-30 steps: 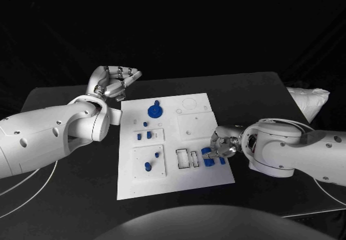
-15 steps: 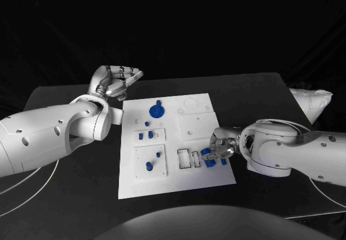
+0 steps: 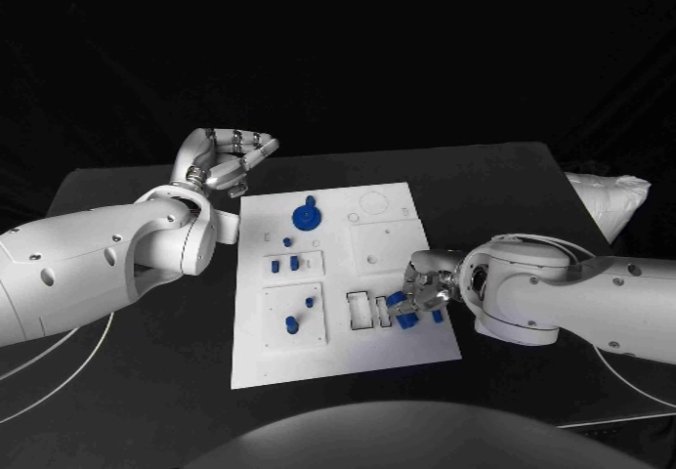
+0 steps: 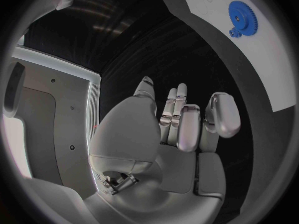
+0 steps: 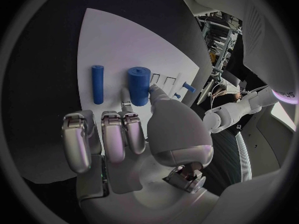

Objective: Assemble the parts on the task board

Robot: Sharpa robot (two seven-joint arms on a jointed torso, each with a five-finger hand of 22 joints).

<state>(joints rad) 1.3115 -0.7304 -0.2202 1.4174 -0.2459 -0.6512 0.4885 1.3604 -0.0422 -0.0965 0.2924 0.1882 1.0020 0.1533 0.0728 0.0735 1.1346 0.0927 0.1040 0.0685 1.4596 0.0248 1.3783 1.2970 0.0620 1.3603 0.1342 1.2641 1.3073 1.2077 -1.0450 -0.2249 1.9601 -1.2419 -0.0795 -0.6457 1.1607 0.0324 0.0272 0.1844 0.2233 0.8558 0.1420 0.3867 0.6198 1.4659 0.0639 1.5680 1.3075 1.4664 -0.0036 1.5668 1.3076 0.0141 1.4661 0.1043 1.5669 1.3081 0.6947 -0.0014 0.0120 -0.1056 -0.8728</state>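
The white task board [image 3: 369, 344] lies mid-table. A blue gear [image 3: 305, 215] [image 4: 244, 16] stands near its far end, and small blue parts [image 3: 292, 263] sit in its left pockets. My right hand [image 3: 420, 286] [image 5: 134, 134] is over the board's right edge. Its thumb and a finger pinch a thick blue cylinder [image 5: 139, 86] [image 3: 404, 301] that lies on the board. A thin blue cylinder [image 5: 97, 83] [image 3: 436, 315] lies beside it, untouched. My left hand [image 3: 229, 153] [image 4: 181, 124] hovers off the board's far left corner, holding nothing, with its fingers loosely apart.
A white bag-like object [image 3: 609, 200] lies at the table's right edge. Two rectangular slots [image 3: 369, 309] are cut in the board just left of my right hand. Black table [image 3: 141, 391] surrounds the board [image 4: 261, 59].
My right hand has edged slightly left along the board over the blue cylinders. The left hand has stayed raised in place.
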